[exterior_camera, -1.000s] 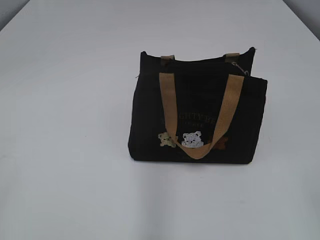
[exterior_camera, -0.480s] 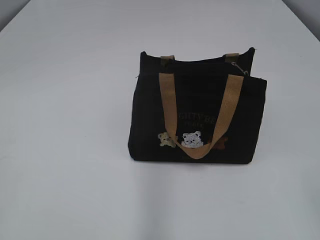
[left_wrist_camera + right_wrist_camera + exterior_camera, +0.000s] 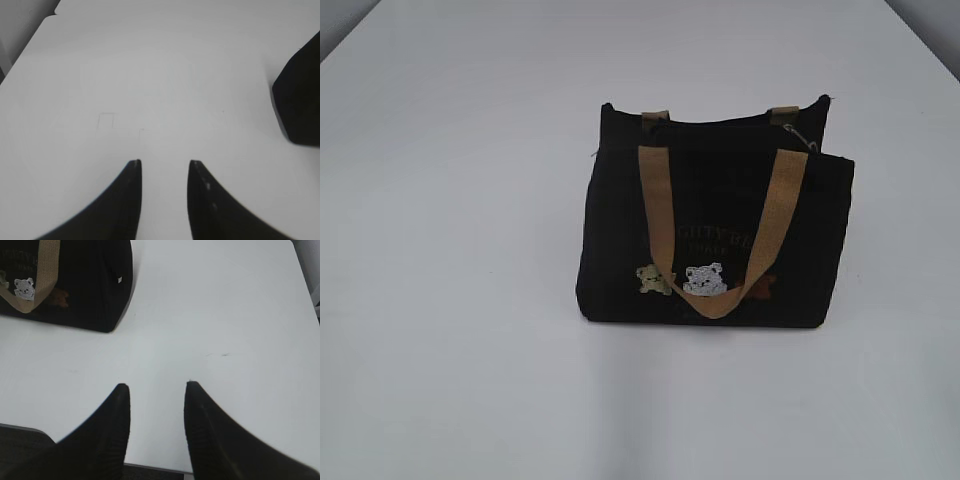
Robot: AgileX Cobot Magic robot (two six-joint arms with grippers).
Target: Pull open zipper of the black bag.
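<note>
Here, small black fabric tote bag [image 3: 715, 230] upright mid-table [image 3: 470, 250], silvery zipper pull [image 3: 802, 137] at its 1 o'clock corner.
Left gripper [image 3: 164, 167] and right gripper [image 3: 155, 390] hover low over bare table, jaws parted, empty; bag at 3 and 10 o'clock respectively.

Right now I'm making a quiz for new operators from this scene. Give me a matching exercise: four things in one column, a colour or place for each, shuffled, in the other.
Things:
1. bag
2. front handle
3. zipper pull
4. table

Colour or place:
A. tan, hanging down the bag's front
B. white, under everything
C. silvery, at the bag's top right corner
D. black, standing upright on the table

Pairs: 1-D, 2-A, 3-C, 4-B
</note>
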